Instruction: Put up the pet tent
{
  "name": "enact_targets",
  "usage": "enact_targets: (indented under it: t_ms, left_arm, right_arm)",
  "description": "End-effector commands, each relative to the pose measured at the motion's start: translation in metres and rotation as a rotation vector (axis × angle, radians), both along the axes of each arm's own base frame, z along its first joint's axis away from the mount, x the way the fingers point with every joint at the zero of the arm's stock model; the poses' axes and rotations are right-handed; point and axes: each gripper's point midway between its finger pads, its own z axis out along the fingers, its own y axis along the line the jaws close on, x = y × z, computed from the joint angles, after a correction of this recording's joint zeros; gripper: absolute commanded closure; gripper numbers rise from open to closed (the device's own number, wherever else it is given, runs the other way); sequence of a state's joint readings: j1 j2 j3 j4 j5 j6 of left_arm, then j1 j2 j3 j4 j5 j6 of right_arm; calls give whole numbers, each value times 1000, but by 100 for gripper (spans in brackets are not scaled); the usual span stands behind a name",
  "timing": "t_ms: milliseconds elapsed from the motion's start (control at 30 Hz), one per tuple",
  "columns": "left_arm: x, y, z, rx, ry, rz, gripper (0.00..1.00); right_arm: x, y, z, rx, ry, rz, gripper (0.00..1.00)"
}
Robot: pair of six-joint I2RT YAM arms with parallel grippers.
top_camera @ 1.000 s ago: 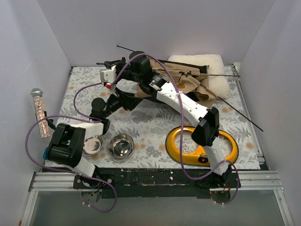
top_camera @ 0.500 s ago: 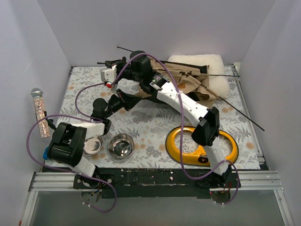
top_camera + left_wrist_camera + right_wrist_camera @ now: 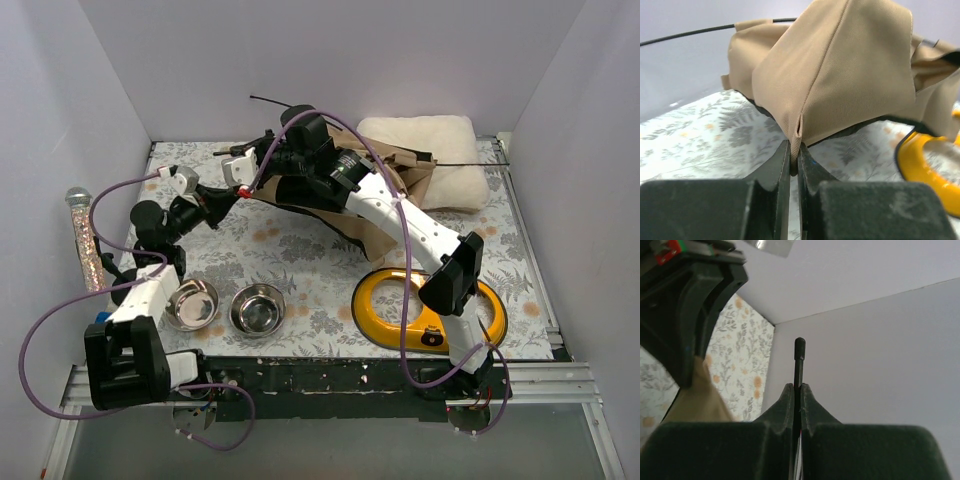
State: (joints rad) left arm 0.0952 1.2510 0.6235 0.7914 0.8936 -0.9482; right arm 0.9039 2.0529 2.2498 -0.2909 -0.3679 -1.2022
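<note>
Held up crumpled far-centre above the floral tablecloth (image 3: pixel 300 270), between white walls (image 3: pixel 350 60), the pet tent (image 3: pixel 412 176) had a fabric corner clamped in the left gripper (image 3: pixel 794 147); the right gripper (image 3: pixel 796 388) clamped its black rod (image 3: pixel 799 360).

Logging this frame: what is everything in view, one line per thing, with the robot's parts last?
pet tent: one, tan fabric with black lining, collapsed at the far middle, next to the cushion
tent rods: at least two show, thin black, poking out of the tent
cushion: one, cream, far right corner
bowl stand: one, yellow oval, near right, under the right arm
steel bowls: two, silver, near left, side by side
glitter tube: one, silvery pink, beyond the table's left edge
tablecloth: one, grey floral, covering the table
left gripper: black fingers, shut on a corner of the pet tent
right gripper: black fingers, shut on one of the tent rods
</note>
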Motion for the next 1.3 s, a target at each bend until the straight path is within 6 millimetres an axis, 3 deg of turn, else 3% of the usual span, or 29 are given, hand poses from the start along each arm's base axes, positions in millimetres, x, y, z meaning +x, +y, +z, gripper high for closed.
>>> enact_targets:
  t_ms: [0,233,600,1267]
  left_arm:
    - [-4,30,-8,266,-123,9,100]
    - [-5,41,5,339,-200,48,100]
    - [-15,42,7,461,-294,41,100]
    - [-27,38,6,498,-322,17,100]
  right_arm:
    - [-14,-30,4,-87,33,5,99]
    - [-33,-35,-37,-182,217,42,99]
    - [-56,-35,-69,-260,318,70,99]
    - [-42,-24,-84,-268,308,-19,99]
